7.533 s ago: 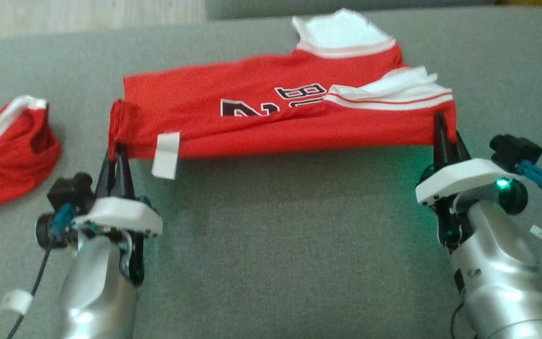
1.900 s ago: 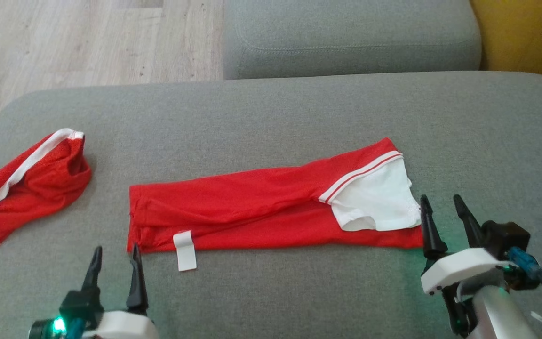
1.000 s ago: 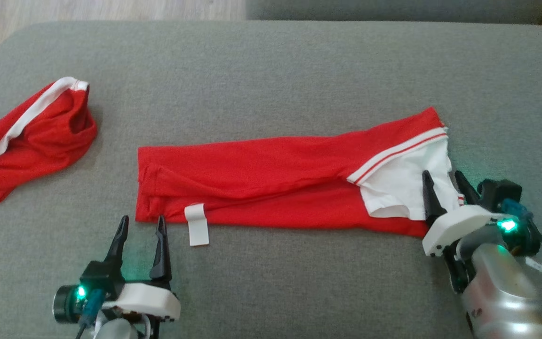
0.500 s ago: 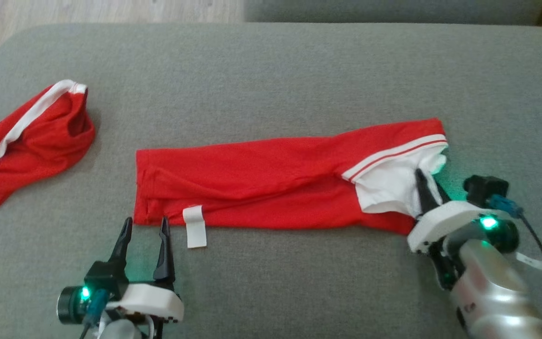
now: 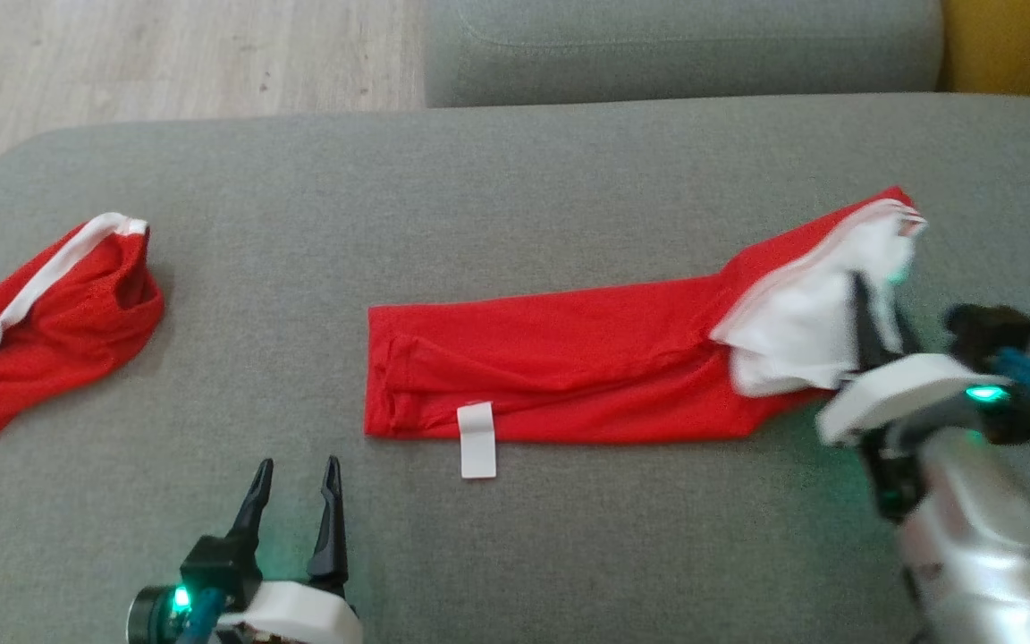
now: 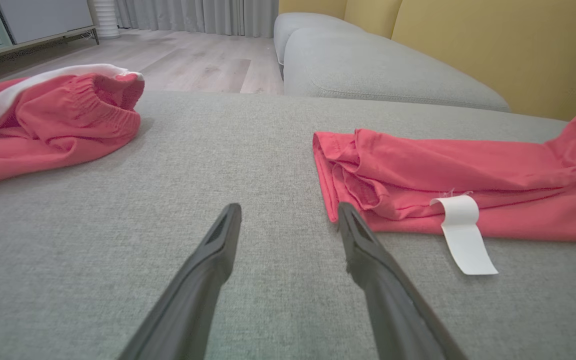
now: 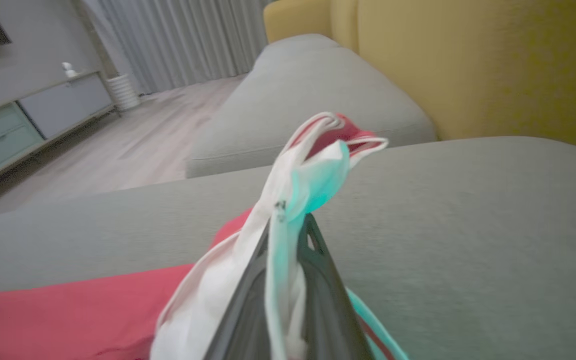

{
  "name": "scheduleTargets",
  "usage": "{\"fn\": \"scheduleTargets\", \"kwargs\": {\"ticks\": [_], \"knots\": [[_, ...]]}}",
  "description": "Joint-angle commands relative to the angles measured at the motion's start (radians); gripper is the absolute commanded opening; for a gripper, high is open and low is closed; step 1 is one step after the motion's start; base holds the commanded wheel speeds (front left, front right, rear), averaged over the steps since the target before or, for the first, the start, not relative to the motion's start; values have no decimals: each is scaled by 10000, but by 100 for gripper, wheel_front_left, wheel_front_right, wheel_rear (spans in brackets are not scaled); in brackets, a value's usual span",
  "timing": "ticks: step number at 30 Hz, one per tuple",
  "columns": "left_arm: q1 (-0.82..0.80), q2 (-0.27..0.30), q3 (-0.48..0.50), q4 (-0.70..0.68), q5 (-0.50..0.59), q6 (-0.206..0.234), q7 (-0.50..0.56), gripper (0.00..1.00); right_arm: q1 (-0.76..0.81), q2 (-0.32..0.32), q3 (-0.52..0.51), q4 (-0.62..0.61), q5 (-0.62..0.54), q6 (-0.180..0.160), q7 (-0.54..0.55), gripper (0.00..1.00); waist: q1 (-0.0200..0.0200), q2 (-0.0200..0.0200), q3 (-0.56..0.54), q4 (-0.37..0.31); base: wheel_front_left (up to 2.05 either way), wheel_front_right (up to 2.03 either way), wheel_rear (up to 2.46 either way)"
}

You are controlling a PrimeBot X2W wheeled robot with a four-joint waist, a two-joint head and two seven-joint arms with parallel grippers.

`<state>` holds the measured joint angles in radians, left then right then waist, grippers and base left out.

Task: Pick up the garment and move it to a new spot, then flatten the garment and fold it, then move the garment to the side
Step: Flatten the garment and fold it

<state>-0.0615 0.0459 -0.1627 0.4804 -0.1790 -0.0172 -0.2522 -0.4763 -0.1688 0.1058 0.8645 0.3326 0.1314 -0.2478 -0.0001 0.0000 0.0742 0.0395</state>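
Since the frame a second earlier, the right gripper (image 5: 871,309) had closed on the white right end of the garment (image 5: 569,367) and lifted it. The folded red strip had also slid to the right, away from the left gripper (image 5: 298,465).

From my remote station, the right wrist view showed white cloth pinched between the shut fingers and bunched above their tips. The rest of the garment lay flat on the grey seat cushion (image 5: 515,179), right of centre. Its left folded edge lay to the right of the left gripper and farther off. Its near edge ran straight, with a white label (image 5: 477,438) hanging over it onto the cushion.

The left gripper hovered near the front with its jaws spread wide and nothing between them. A second red garment (image 5: 50,313) lay crumpled at the left edge of the cushion. Bare cushion separated the two garments, and more stretched beyond the strip to the cushion's far edge. Past that edge I saw wooden floor (image 5: 166,54), a far cushion (image 5: 676,45) and a yellow backrest (image 5: 1016,45).
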Motion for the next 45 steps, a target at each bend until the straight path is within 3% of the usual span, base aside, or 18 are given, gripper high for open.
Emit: {"fn": "scheduleTargets", "kwargs": {"ticks": [1, 6, 13, 20, 21, 22, 26, 30, 35, 39, 45], "knots": [[-161, 43, 221, -203, -168, 71, -95, 100, 80, 396, 654, -699, 76, -7, -137, 0, 1, 0, -128, 120, 0, 0, 0], [-131, 43, 30, -147, -137, 27, -95, 100, 234, 829, 1982, -1362, 730, -7, -137, 0, 1, 0, -218, 569, 0, 0, 0], [-163, 43, -344, -92, -150, 1, -95, 100, 110, 1073, 3789, -1942, 1987, -7, 9, 0, 1, 0, -138, 1944, 0, 0, 0], [-173, 43, -804, 20, -122, -17, -95, 100, -283, 1136, 4243, -1174, 2342, -7, 32, 0, 1, 0, 25, 3245, 0, 0, 0], [-181, 43, -849, 22, -117, -19, -95, 100, -318, 1147, 4261, -1033, 2410, -7, 26, 38, 1, 0, 52, 3350, 0, 0, 0], [-188, 43, -847, 18, -122, -1, -95, 100, -361, 1158, 4333, -985, 2499, -7, 11, 100, 1, 0, 68, 3413, 0, 0, 0], [-181, 43, -800, 26, -143, 52, -95, 100, -457, 1179, 4670, -1052, 2958, -7, -62, 100, 1, 0, 73, 3370, 0, 0, 0], [-195, 43, -682, -46, -160, 73, -95, 100, -449, 1182, 4454, -1162, 3026, -7, -126, 100, 1, 0, -113, 2865, 0, 0, 0], [-268, 43, -415, -172, -46, 132, -95, 100, -126, 1004, 3053, -1455, 1856, -7, -135, 100, 1, 0, -331, 1854, 0, 0, 0], [-387, 43, -107, -254, 130, 235, -95, 100, 614, 996, 1290, -1725, 260, -7, -137, 100, 1, 0, -523, 1032, 0, 0, 0], [-254, 44, 189, -327, 656, 257, -95, 100, 1653, 1134, -10, -2046, -970, -7, -138, 100, 1, 0, -767, 464, 0, 0, 0]]}}
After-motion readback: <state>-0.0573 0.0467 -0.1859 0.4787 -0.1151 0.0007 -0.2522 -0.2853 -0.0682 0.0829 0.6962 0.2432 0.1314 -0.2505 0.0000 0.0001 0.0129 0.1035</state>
